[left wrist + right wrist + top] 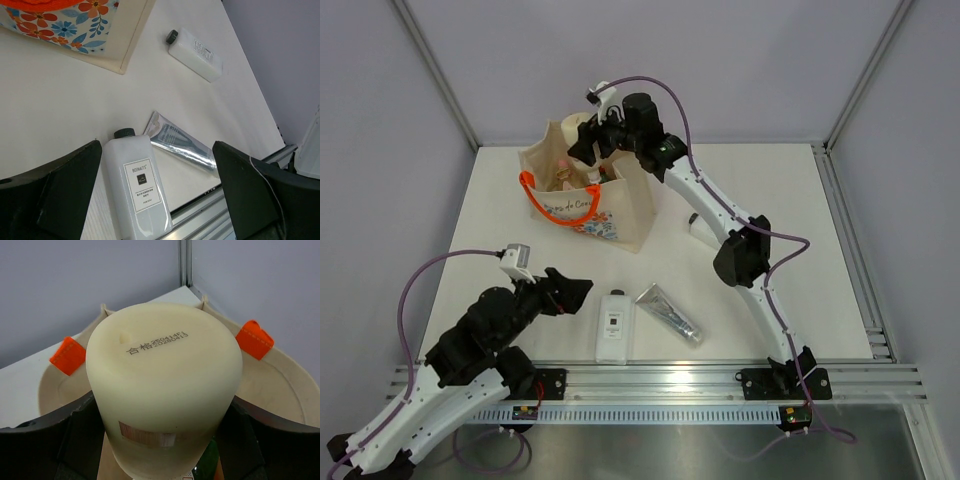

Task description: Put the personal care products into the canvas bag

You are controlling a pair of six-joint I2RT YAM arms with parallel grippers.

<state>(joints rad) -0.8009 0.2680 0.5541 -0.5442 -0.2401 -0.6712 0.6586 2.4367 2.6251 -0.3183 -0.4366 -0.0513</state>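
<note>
The canvas bag [620, 215] stands at the back left, mouth open, with small bottles [563, 176] inside. My right gripper [594, 143] hangs over its mouth, shut on the beige bottle [162, 385], base towards the wrist camera. In the right wrist view the gripper [160, 440] holds it above the bag's rim [280, 375]; a green bottle [207, 465] shows below. My left gripper [576, 290] is open and empty, left of a white bottle [613, 326] and a silver tube [668, 313]. In the left wrist view the gripper [157, 195] frames that bottle [137, 187] and tube [182, 145].
A second white bottle [196, 54] lies right of the bag, partly hidden behind the right arm in the top view [698, 228]. An orange handle hangs down over the bag's front. A metal rail [660, 385] runs along the near table edge.
</note>
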